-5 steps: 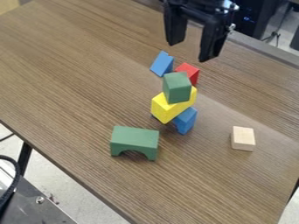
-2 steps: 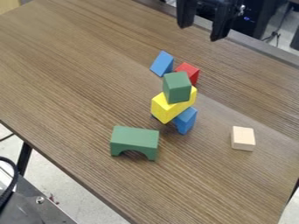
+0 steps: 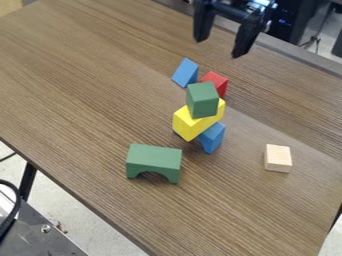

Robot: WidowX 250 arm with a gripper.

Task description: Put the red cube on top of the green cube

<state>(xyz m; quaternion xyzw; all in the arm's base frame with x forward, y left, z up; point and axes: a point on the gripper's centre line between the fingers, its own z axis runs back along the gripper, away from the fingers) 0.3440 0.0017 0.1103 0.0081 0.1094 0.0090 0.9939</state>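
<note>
Red block (image 3: 218,82) partly hidden behind green cube (image 3: 202,100); gripper (image 3: 219,48) cut off at top edge, fingers spread.

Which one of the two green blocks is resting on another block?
The green cube: it sits on top of the yellow block, while the green arch block stands directly on the wooden table.
</note>
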